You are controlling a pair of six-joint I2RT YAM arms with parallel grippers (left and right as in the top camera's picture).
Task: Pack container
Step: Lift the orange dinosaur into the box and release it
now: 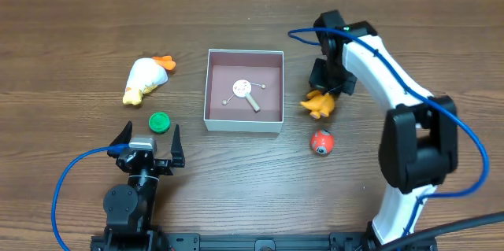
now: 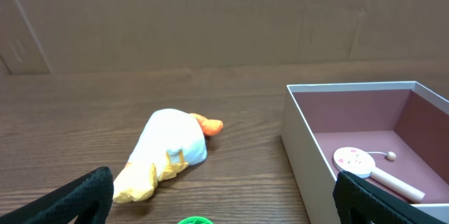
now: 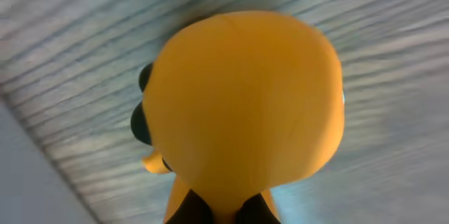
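The container (image 1: pixel 242 125) is a shallow white-walled box with a pinkish-brown floor at the table's middle. It also shows at the right of the left wrist view (image 2: pixel 302 150). A small white rattle with a wooden handle (image 1: pixel 246 91) lies inside it. My right gripper (image 1: pixel 325 94) is just right of the container, shut on an orange toy (image 1: pixel 318 105). That toy fills the right wrist view (image 3: pixel 242 104), pinched between the dark fingers (image 3: pixel 221 211). My left gripper (image 1: pixel 150 145) is open and empty near the front edge, its fingers at both sides of the left wrist view (image 2: pixel 224 203).
A white and yellow plush duck (image 1: pixel 144 80) lies left of the container. A green round cap (image 1: pixel 160 122) sits just ahead of the left gripper. A red ball (image 1: pixel 321 142) rests in front of the orange toy.
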